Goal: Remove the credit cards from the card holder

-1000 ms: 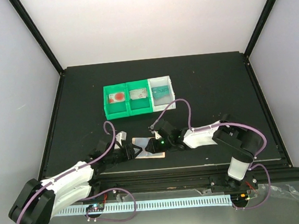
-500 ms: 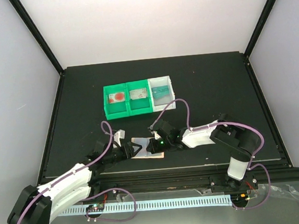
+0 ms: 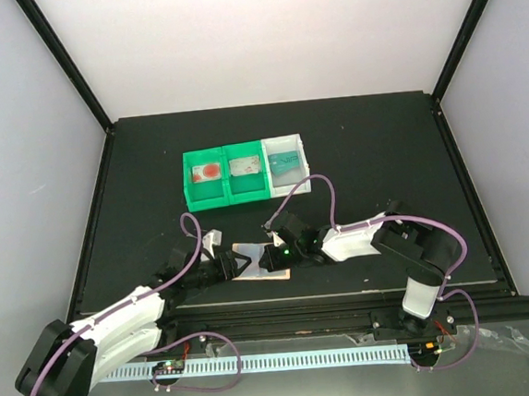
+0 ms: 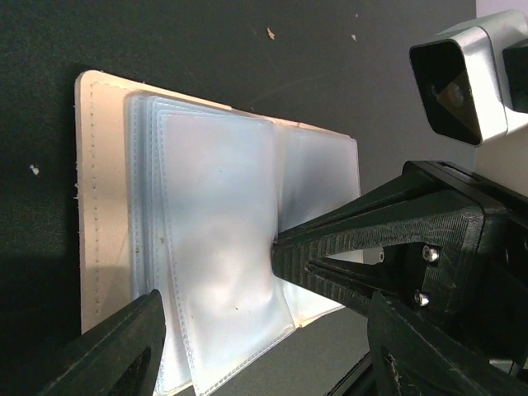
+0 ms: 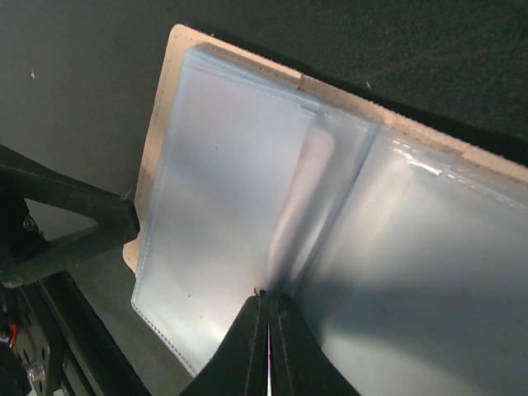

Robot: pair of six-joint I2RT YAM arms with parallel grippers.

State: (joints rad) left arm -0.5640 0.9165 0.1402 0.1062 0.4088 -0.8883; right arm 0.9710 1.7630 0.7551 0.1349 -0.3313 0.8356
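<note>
Black table (image 3: 385,197): one tan card holder (image 3: 249,258) lies open near the front edge, clear sleeves (image 4: 214,231) fanned; one teal credit card (image 3: 285,162) in the bin (image 3: 246,196). Your left gripper (image 3: 224,268) gapes at the holder's edge. Your right gripper (image 5: 266,315) is clenched tight against one of the sleeves.

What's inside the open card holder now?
Only frosted clear sleeves show in the card holder; no teal card visible. Lower sleeves in the stack are covered.

Card holder (image 5: 239,148) partly beyond the right wrist view's right edge
</note>
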